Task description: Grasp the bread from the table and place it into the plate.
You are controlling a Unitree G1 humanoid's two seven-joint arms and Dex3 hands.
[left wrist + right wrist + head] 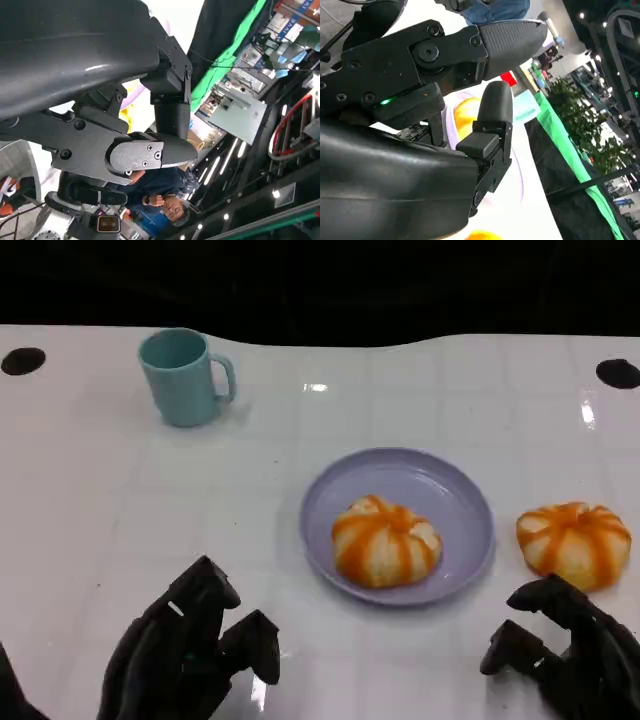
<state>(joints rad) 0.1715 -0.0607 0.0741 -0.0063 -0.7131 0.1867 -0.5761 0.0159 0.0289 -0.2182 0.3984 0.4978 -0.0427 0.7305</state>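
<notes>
Both robot hands, left and right, flank plate; bread near right edge.

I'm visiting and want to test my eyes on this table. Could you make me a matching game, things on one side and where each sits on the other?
Things:
1. teal mug
2. bread on the plate
3. second bread
4. left hand

Places:
A. on the bare table, right of the purple plate
B. near edge, lower left
C. far left of the table
D. inside the purple plate

Pairs: 1-C, 2-D, 3-A, 4-B
</notes>
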